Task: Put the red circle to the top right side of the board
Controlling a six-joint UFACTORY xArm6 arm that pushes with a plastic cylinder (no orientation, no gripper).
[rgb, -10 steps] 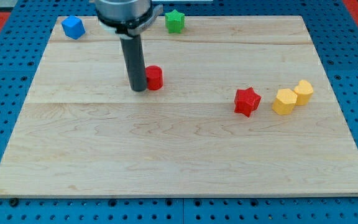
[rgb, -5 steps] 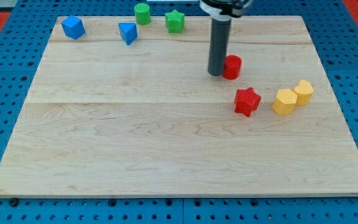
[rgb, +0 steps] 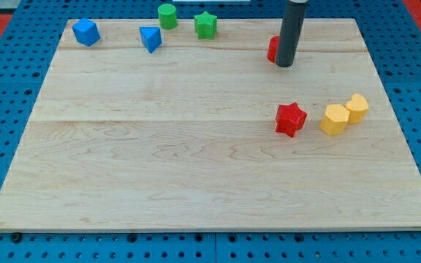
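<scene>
**Presently: red circle near the board's top edge, rod in front of it**

Item 1. Red circle (rgb: 272, 48): lies in the upper part of the board (rgb: 196, 168), right of centre, mostly hidden behind the rod; only its left sliver shows. Judged short of the top right corner.

Item 2. My tip (rgb: 285, 65): touching or just beside the red circle, at its right and lower side. From there a push would send it leftward, so I judge the tip must come round to its left.

Item 3. Pincer: none fitted; nothing opens, closes or grips.

Item 4. Bystanders: red star (rgb: 291, 119), two yellow blocks (rgb: 335, 119) (rgb: 357, 107) touching, well below. Green star (rgb: 205, 25), green cylinder (rgb: 167, 15), two blue blocks (rgb: 150, 38) (rgb: 85, 32) along the top left.

Item 5. Containers: none visible; every block sits on bare wood.
</scene>
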